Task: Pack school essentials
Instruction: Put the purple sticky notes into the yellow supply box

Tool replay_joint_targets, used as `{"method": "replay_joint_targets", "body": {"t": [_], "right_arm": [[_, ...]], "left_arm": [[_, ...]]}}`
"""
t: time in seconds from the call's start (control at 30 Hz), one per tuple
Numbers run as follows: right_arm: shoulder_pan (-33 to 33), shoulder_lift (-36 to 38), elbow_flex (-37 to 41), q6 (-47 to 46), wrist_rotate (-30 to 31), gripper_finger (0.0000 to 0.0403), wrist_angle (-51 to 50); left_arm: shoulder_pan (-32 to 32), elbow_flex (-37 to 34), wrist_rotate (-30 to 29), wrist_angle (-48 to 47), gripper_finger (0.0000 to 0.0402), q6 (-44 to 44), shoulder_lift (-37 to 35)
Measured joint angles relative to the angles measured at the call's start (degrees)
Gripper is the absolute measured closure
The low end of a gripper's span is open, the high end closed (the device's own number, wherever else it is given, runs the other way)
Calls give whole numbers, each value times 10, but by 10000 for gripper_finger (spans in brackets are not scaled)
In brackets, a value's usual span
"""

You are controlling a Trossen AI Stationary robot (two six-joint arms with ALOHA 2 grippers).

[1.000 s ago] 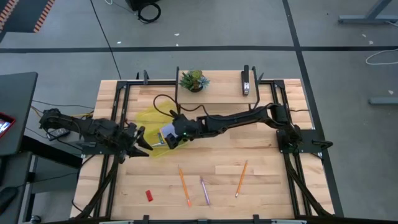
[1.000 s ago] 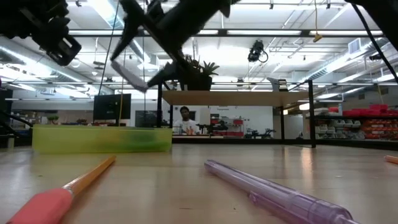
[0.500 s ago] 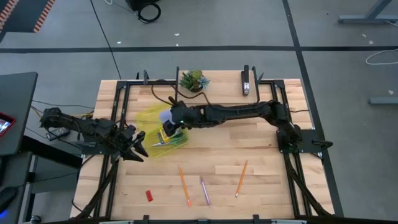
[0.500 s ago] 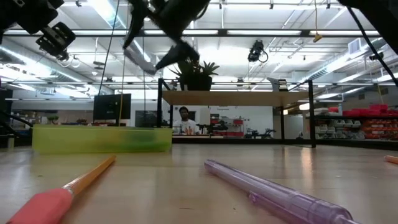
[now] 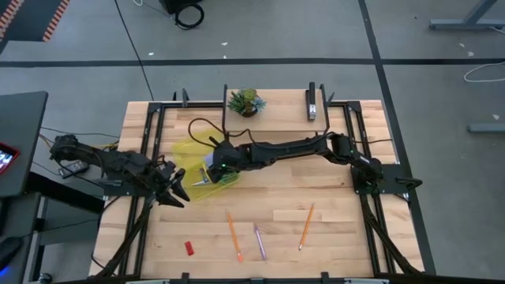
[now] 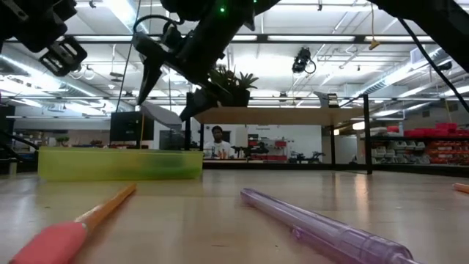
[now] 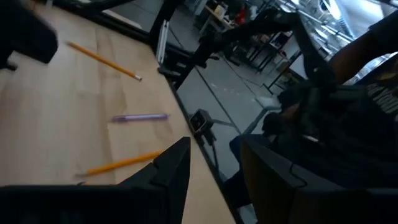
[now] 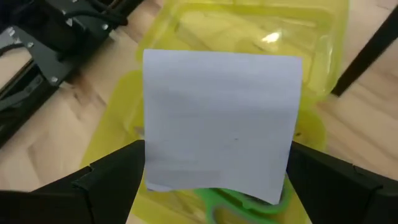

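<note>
The wooden tabletop [image 5: 339, 225] carries a yellow open case [image 5: 189, 158], two orange pencils [image 5: 233, 235], a purple pen [image 5: 259, 241], a red eraser [image 5: 189, 248], a potted plant [image 5: 245, 102] and a stapler [image 5: 312, 104].

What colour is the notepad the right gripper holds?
Pale blue notepad, held over the yellow case; clearest in the right wrist view.

Pale blue notepad [image 8: 221, 121] held flat above open yellow case [image 8: 249, 31].

My fingers [image 8: 118, 177] are dark; the notepad [image 8: 221, 124] between them is pale blue, plain. The case [image 8: 249, 28] is translucent yellow, the scissors [image 8: 239, 202] green. At six o'clock: orange pencils [image 5: 233, 235], purple pen [image 5: 259, 241], red eraser [image 5: 189, 248] on light wood table [image 5: 339, 229].
</note>
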State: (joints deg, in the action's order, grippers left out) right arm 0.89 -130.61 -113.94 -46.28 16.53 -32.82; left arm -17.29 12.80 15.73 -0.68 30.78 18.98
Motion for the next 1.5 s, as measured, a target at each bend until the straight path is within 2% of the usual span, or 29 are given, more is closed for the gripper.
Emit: {"method": "replay_joint_targets", "body": {"t": [0.27,0.47,0.73,0.97,1.17,1.5], "right_arm": [[-4,0,2,23,12,22,-11],[-4,6,-3,48,-4,22,-24],[-4,14,-127,84,-5,22,-133],[-3,15,-198,75,-5,22,-135],[16,14,-161,17,-9,22,-89],[45,13,-19,-51,-1,22,8]], "left_arm": [[0,0,0,-1,249,-4,13],[0,0,0,0,256,0,13],[0,0,0,-1,251,0,13],[0,0,0,-1,255,0,13],[0,0,-5,-1,255,0,13],[0,0,-6,-1,256,1,13]]}}
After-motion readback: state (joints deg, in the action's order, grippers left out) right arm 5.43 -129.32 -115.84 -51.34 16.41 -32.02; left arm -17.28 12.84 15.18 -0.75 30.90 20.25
